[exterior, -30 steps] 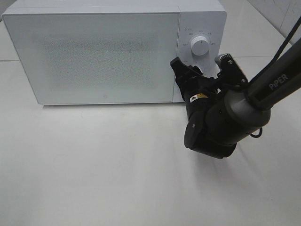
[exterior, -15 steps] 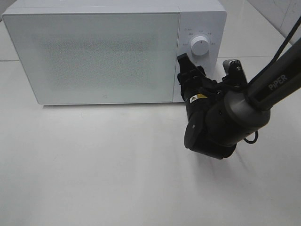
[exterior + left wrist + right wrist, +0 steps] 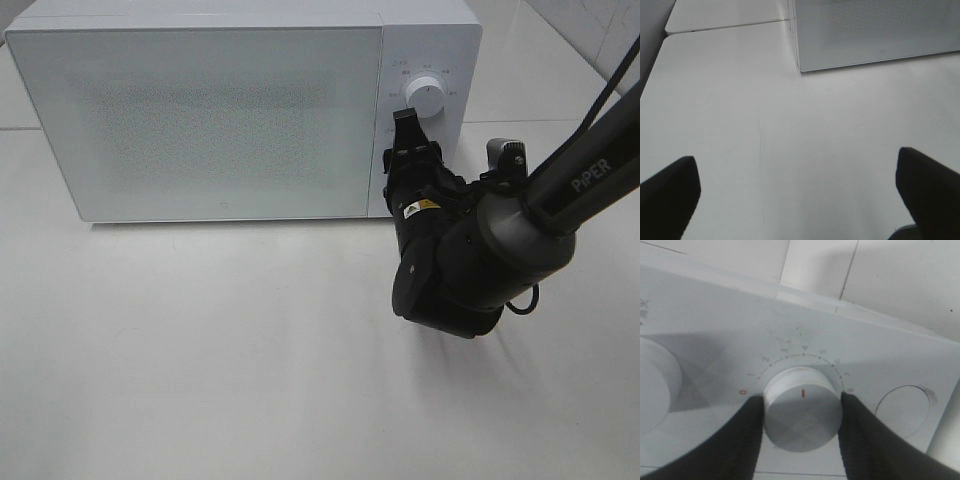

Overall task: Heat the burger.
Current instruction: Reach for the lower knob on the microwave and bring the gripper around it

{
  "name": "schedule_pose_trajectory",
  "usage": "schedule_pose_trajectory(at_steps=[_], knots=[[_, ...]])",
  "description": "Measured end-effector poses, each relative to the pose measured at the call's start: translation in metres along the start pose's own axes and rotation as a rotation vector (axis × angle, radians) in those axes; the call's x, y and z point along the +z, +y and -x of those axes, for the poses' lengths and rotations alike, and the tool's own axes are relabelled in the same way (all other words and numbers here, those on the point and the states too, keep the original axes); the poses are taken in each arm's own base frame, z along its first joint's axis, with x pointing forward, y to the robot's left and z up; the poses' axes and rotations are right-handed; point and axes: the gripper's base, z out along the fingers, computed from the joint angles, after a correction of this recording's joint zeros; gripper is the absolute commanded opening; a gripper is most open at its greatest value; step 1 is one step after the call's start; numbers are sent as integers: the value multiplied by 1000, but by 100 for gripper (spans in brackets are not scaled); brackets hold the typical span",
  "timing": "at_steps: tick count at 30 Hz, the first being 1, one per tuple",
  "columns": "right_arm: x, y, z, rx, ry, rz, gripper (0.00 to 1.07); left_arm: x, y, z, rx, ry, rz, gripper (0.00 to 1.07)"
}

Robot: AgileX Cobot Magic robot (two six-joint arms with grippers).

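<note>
Finds the left tool (image 3: 799, 192) over bare white bench (image 3: 740, 125), fingers spread wide apart, gripping nothing, near a front corner of the white microwave (image 3: 200, 120). Shows the microwave's frosted door shut, with nothing discernible behind it. Cannot tell where the burger is; appears in no view. Further right, on the control panel, puts the right tool (image 3: 802, 401) clamped on a numbered dial (image 3: 802, 415), one dark finger (image 3: 735, 445) pressed against each side, red mark facing the scale.
</note>
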Motion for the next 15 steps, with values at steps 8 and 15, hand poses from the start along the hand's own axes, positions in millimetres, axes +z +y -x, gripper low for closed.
schedule_pose_trajectory(at_steps=[8,15], knots=[[0,0,0,101,-1,2,12,0,0,0,0,0,0,100],[0,0,0,211,-1,3,12,0,0,0,0,0,0,100]])
